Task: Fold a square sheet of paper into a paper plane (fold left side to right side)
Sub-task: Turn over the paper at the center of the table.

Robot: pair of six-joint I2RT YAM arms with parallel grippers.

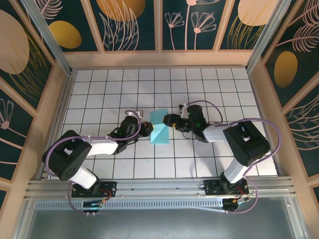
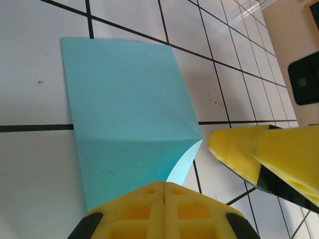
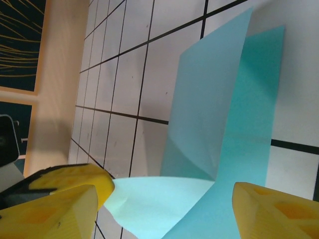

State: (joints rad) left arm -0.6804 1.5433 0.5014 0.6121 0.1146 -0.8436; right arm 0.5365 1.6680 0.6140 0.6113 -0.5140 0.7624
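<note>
while the partly folded square sheet of paper (image 1: pixel 159 131) lies in the middle of the tiled table (image 1: pixel 99 94), between both arms, the left gripper (image 2: pixel 163 193) is fully closed and stays a little above the table at its near edge. the right gripper (image 3: pixel 169 194) stands wide apart around the raised flap, gripping nothing, ready to push it over.

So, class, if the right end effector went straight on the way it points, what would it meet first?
Most likely the blue paper: its raised flap stands just ahead of the open right end effector.
</note>
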